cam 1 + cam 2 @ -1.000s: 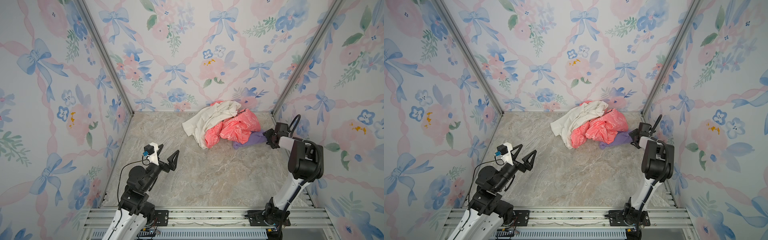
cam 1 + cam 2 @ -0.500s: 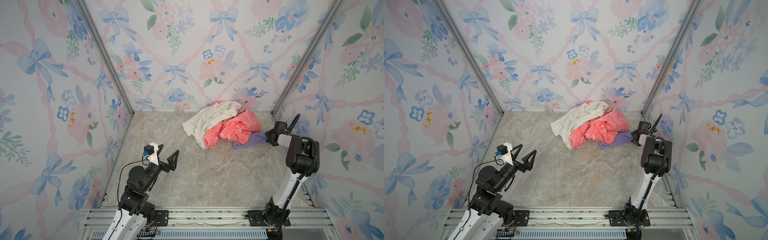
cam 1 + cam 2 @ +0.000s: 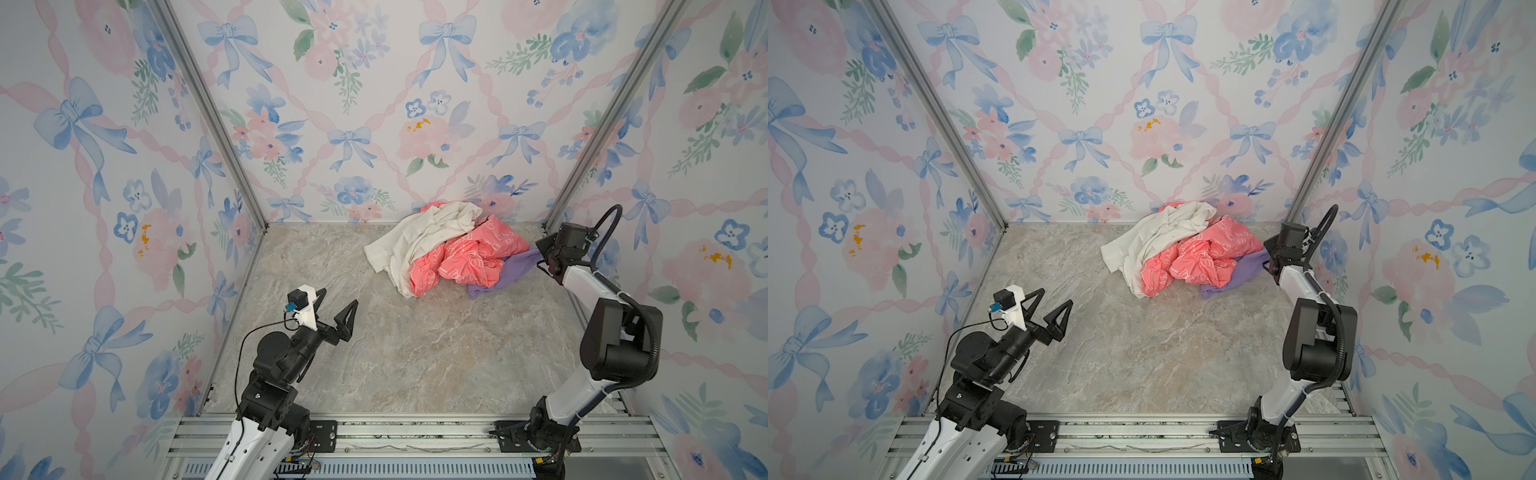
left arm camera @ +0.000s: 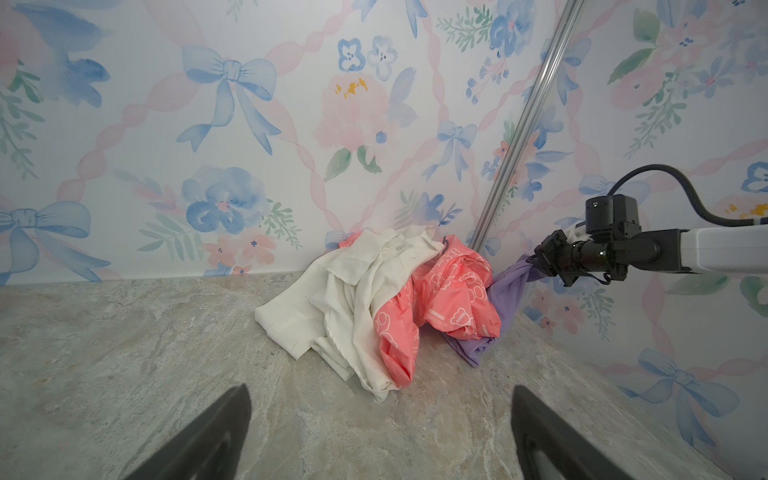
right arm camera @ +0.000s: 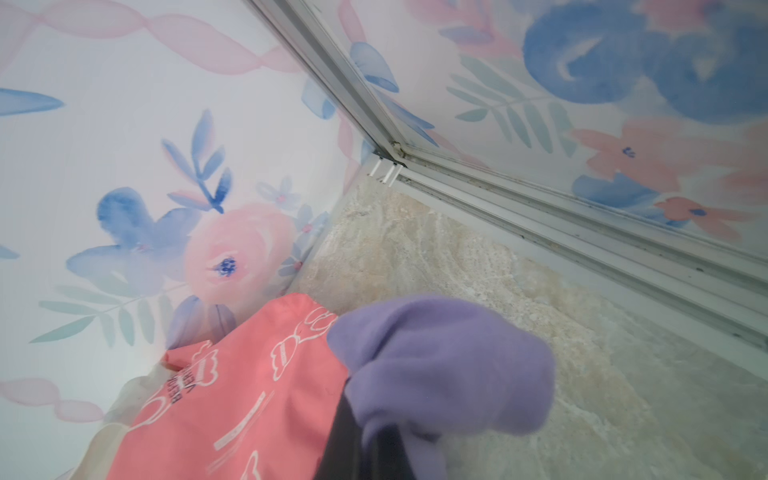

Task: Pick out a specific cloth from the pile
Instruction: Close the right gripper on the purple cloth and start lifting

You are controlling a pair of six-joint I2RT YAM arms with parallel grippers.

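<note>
Lavender cloth between the right fingers

Right pincer tight on the cloth, left pincer agape.

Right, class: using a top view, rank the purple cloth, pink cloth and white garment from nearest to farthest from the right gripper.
1. Purple cloth: rightmost of the three, its end pinched in the right gripper.
2. Pink cloth: in the middle, lying over the purple one.
3. White garment: leftmost, beyond the pink.
</note>
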